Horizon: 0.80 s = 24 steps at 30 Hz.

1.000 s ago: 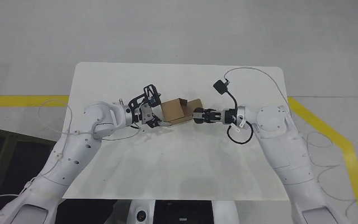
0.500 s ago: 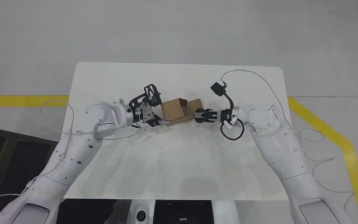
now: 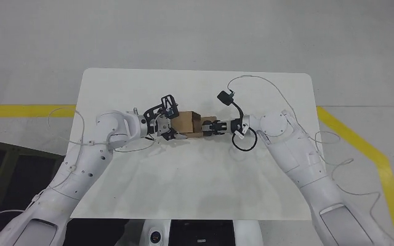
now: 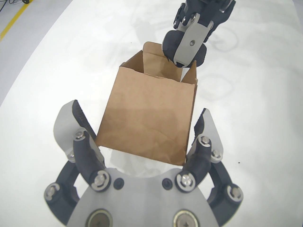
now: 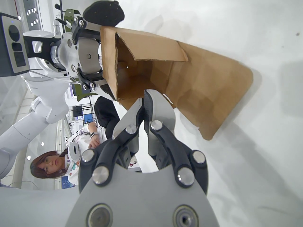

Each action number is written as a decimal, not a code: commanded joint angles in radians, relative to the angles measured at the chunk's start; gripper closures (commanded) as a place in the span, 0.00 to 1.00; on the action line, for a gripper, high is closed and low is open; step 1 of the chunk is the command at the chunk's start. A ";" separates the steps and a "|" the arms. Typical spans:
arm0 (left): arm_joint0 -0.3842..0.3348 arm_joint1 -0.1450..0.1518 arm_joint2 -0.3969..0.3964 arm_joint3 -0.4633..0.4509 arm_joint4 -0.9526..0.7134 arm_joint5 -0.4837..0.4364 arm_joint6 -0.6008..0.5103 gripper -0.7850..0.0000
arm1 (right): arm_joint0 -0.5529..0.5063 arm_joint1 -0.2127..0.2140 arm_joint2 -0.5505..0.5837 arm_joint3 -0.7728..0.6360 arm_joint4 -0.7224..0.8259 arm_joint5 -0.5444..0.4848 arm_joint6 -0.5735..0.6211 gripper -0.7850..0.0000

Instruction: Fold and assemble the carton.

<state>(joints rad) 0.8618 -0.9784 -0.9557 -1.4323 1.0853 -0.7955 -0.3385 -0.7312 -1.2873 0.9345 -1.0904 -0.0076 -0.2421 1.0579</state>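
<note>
The carton [image 3: 186, 122] is at the middle of the white table [image 3: 123, 190], lying on its side, and both arms are on it, one at each end. The left gripper [image 4: 139, 108] has its fingers [image 4: 79, 119] spread wide, one down each side of the carton's near end. The pads do not look to be pressed against the cardboard, though one contact sits right at the carton's corner and is hard to confirm. In the right wrist view, one dark pad lies over one edge of that end and the other against the opposite edge, so the open fingers straddle the carton without grasping it.

At the far end is the right gripper [image 5: 144, 98], its fingers pressed together into a single point. Its tip is right at the rim of the carton's open mouth, and in the left wrist view it touches a flap standing at that end.

Inside the carton there are plain brown cardboard walls running back into shade. A short flap [image 5: 153, 50] is folded inward across part of the opening. A long flap [image 5: 213, 90] splays outward over the table, just beside the closed fingers.
</note>
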 commanded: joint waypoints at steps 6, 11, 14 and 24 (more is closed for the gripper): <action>0.000 0.001 -0.011 0.006 0.015 -0.018 0.012 0.00 | 0.031 -0.006 -0.008 0.039 0.009 -0.013 -0.010 1.00; 0.005 0.003 -0.025 0.007 0.021 -0.023 0.023 0.00 | -0.019 0.019 0.043 -0.042 -0.010 0.031 0.022 1.00; 0.008 0.003 -0.031 0.006 0.024 -0.026 0.025 0.00 | -0.069 0.034 0.060 -0.128 -0.018 0.089 0.065 1.00; 0.019 0.003 -0.042 -0.003 0.035 -0.024 0.033 0.00 | -0.128 0.048 0.054 -0.253 -0.046 0.188 0.082 1.00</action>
<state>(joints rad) 0.8801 -0.9752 -0.9975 -1.4346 1.1197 -0.8195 -0.3055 -0.8590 -1.2392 0.9898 -1.3425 -0.0534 -0.0515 1.1454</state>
